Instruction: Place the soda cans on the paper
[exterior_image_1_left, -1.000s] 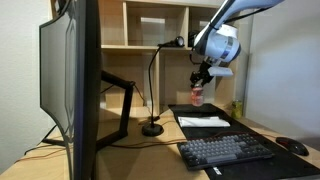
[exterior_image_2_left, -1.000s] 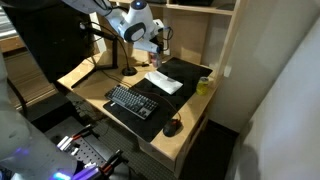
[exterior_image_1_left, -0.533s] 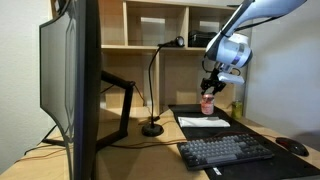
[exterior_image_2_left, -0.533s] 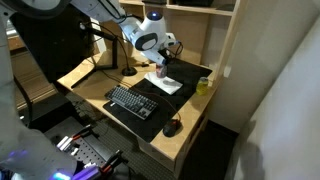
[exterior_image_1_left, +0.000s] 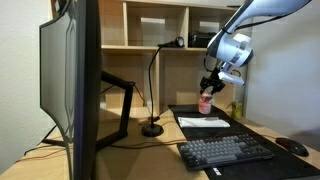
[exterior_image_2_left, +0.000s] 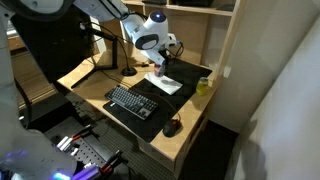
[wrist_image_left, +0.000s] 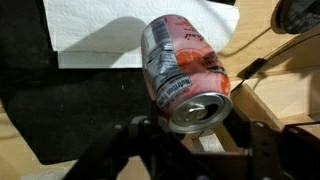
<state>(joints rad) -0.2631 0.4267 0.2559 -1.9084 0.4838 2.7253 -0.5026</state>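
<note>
My gripper (exterior_image_1_left: 210, 86) is shut on the pink-red soda can (exterior_image_1_left: 207, 102) and holds it upright just above the far end of the white paper (exterior_image_1_left: 203, 121). In the wrist view the can (wrist_image_left: 185, 70) sits between my two dark fingers (wrist_image_left: 195, 128), its silvery top facing the camera, with the paper (wrist_image_left: 120, 30) and black mat below. The other exterior view shows my gripper (exterior_image_2_left: 160, 64), the can (exterior_image_2_left: 161, 72) and the paper (exterior_image_2_left: 166, 85). The yellow-green can (exterior_image_2_left: 204, 86) stands at the desk's edge beside the mat, apart from the paper.
A keyboard (exterior_image_1_left: 225, 150) lies on the black mat (exterior_image_2_left: 190, 72) in front of the paper, and a mouse on the wooden desk beside the mat. A desk lamp (exterior_image_1_left: 152, 128) stands beside the mat. A large monitor (exterior_image_1_left: 75, 80) fills the near side. Shelves rise behind.
The gripper has carried the pink-red can from the back of the desk sideways and down over the paper's far end. It has barely moved in the last half second.
</note>
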